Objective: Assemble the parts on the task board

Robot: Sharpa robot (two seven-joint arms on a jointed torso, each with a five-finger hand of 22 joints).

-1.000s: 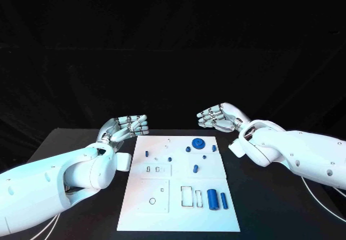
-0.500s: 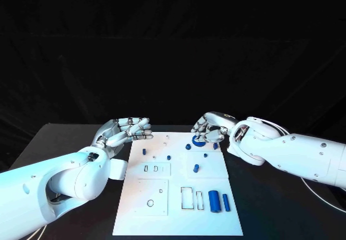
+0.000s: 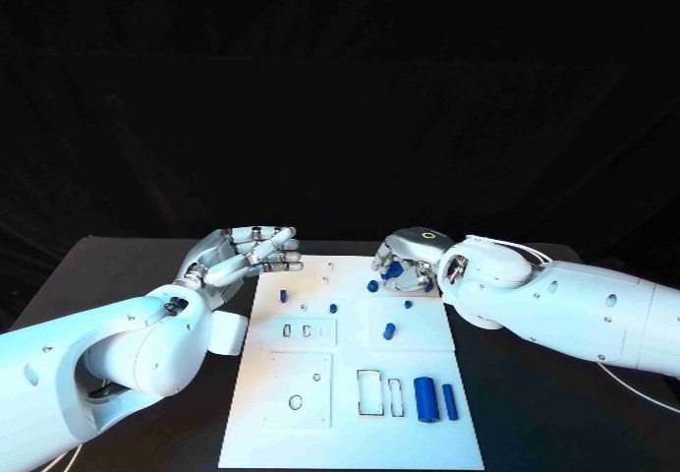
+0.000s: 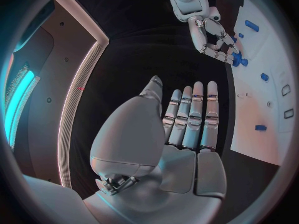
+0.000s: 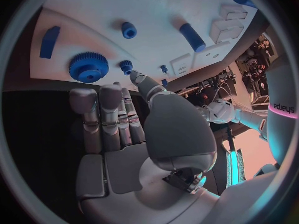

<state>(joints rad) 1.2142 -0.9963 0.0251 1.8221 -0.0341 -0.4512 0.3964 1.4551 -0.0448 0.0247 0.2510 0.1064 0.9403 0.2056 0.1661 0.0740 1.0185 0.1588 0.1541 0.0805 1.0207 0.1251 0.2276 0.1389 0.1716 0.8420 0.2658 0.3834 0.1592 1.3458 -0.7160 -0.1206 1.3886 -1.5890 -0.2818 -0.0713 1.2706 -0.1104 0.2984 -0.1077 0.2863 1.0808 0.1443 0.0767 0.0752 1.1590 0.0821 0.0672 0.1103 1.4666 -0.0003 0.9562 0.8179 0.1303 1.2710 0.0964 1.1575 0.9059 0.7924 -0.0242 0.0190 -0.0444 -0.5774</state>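
The white task board (image 3: 311, 423) lies mid-table with several blue parts on it. A large blue gear (image 3: 390, 269) sits at its far right corner, partly hidden under my right hand (image 3: 407, 264), whose fingers point down at it. In the right wrist view the fingertips (image 5: 84, 97) end just short of the large gear (image 5: 88, 67), and the thumb tip is beside a small gear (image 5: 126, 64); nothing is held. My left hand (image 3: 249, 252) hovers off the board's far left corner, fingers extended, empty. The left wrist view shows the right hand (image 4: 215, 37) at the gear (image 4: 238, 59).
Near the board's front right lie a thick blue cylinder (image 3: 424, 398) and a thinner one (image 3: 449, 401), beside rectangular slots (image 3: 368, 391). Small blue pegs (image 3: 385, 331) stand mid-board. Black table (image 3: 552, 423) surrounds the board.
My right hand has come down and toward the board's far right corner, onto the large gear. The left hand has stayed about where it was.
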